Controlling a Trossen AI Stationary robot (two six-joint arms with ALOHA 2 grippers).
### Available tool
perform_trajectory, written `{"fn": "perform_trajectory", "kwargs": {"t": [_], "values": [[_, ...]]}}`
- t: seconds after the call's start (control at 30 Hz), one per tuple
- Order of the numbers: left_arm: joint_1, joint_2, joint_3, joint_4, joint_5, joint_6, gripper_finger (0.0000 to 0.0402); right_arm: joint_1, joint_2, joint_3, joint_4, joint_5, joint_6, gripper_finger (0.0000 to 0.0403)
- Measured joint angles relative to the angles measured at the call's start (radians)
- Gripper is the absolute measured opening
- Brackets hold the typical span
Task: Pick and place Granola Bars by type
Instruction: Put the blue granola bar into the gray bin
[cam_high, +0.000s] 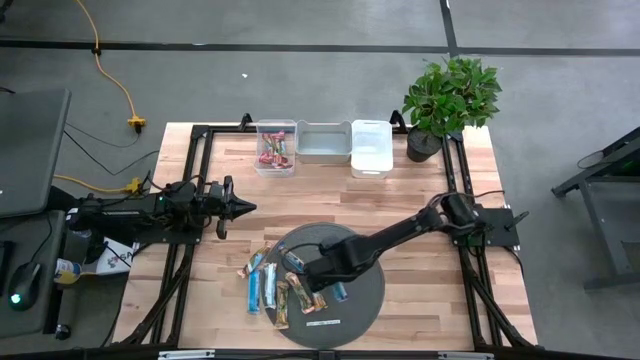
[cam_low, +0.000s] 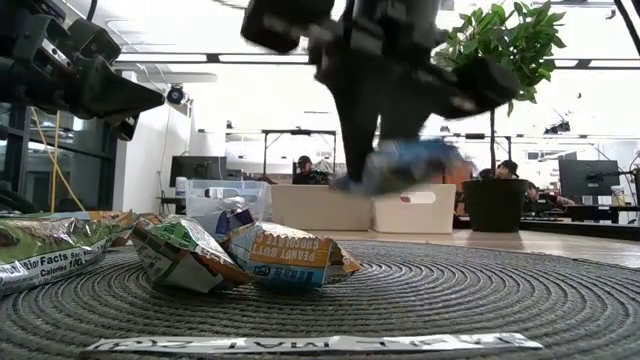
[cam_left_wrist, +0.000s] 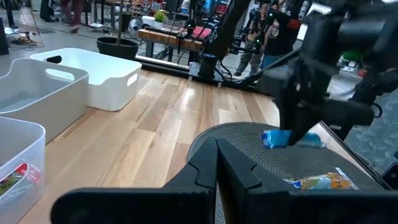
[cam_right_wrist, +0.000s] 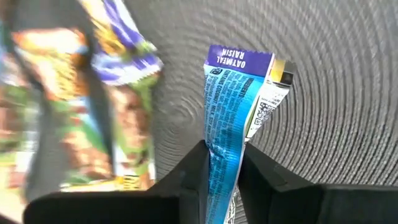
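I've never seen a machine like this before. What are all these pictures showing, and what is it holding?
These are two robot arms at a wooden table. One picture looks straight down from above, one looks level across the tabletop, and two come from cameras on the arms' wrists.

On the table lies a round grey mat with granola bars on it, plus a thin white strip. At the far edge stand three bins and a plant. One bin already has bars in it.

The right gripper has pinched a blue bar and holds it just above the mat. The left gripper is shut, empty, waiting off to the side. People show far behind in the room.
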Motion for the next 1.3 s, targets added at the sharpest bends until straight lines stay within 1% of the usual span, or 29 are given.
{"fn": "perform_trajectory", "kwargs": {"t": [0.13,0.27,0.47,0.57,0.8,0.87,0.93,1.0,1.2,1.3], "values": [[0.0,0.0,0.0,0.0,0.0,0.0,0.0,-0.007,-0.071,0.0,0.008,0.087,-0.007,0.0057],[0.0,0.0,0.0,0.0,0.0,0.0,0.0,-0.032,-0.133,0.001,0.028,0.172,-0.056,0.0057],[0.0,0.0,0.0,0.0,0.0,0.0,0.0,-0.104,-0.196,0.001,0.13,0.258,-0.209,0.0057],[0.0,0.0,0.0,0.0,0.0,0.0,0.0,-0.153,-0.205,0.001,0.21,0.267,-0.315,0.0057],[0.0,0.0,0.0,0.0,0.0,0.0,0.0,-0.296,-0.205,0.001,0.403,0.183,-0.584,0.0057],[0.0,0.0,0.0,0.0,0.0,0.0,0.0,-0.337,-0.205,0.001,0.436,0.158,-0.682,0.0057],[0.0,0.0,0.0,0.0,0.0,0.0,0.0,-0.381,-0.205,0.001,0.467,0.113,-0.8,0.0057],[0.0,0.0,0.0,0.0,0.0,0.0,0.0,-0.425,-0.205,0.001,0.471,0.068,-0.912,0.0057],[0.0,0.0,0.0,0.0,0.0,0.0,0.0,-0.547,-0.205,0.001,0.457,0.043,-1.221,0.0057],[0.0,0.0,0.0,0.0,0.0,0.0,0.0,-0.609,-0.205,0.001,0.468,0.031,-1.327,0.0058]]}}
